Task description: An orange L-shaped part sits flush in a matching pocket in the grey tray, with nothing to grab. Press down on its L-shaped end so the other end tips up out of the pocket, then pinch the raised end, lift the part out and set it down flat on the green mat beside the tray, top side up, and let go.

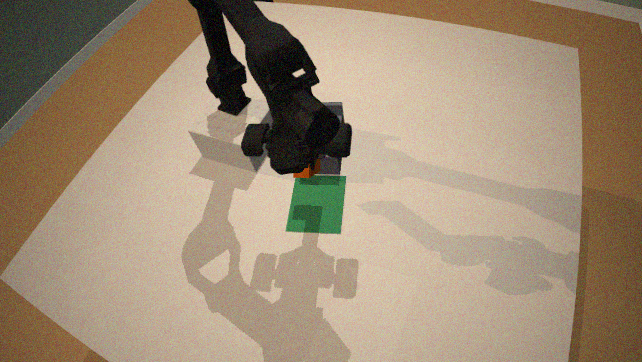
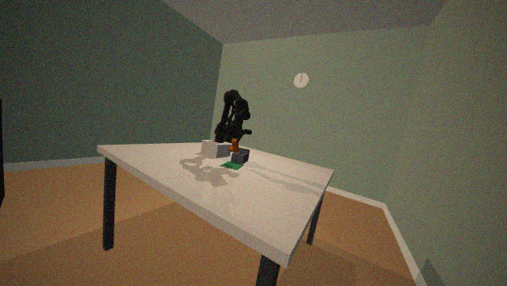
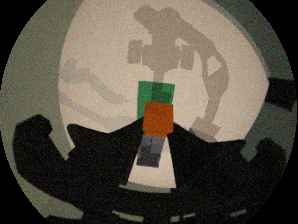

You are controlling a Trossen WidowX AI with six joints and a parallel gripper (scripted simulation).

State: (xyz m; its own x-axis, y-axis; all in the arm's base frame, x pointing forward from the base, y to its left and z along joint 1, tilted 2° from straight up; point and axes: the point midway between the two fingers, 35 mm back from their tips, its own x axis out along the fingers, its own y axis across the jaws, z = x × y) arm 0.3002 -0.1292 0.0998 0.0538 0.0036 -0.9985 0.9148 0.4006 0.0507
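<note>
The orange part (image 1: 303,172) (image 2: 234,145) (image 3: 158,118) is off the tray and held in the air. In the exterior view it hangs steeply, its wider end low. My gripper (image 3: 156,121) is shut on its upper end; in the top view the gripper's body hides the fingertips and most of the part. The grey tray (image 1: 331,165) (image 2: 240,156) (image 3: 148,162) stands below, its pocket mostly hidden. The green mat (image 1: 331,215) (image 2: 226,165) (image 3: 144,97) lies flat beside the tray, with shadows of the part and gripper on it.
A pale block (image 1: 220,151) (image 2: 215,148) stands beside the tray, near the arm's base. The pale table top (image 1: 450,150) (image 2: 237,190) carries long arm shadows. The tray's raised walls stand close to the mat.
</note>
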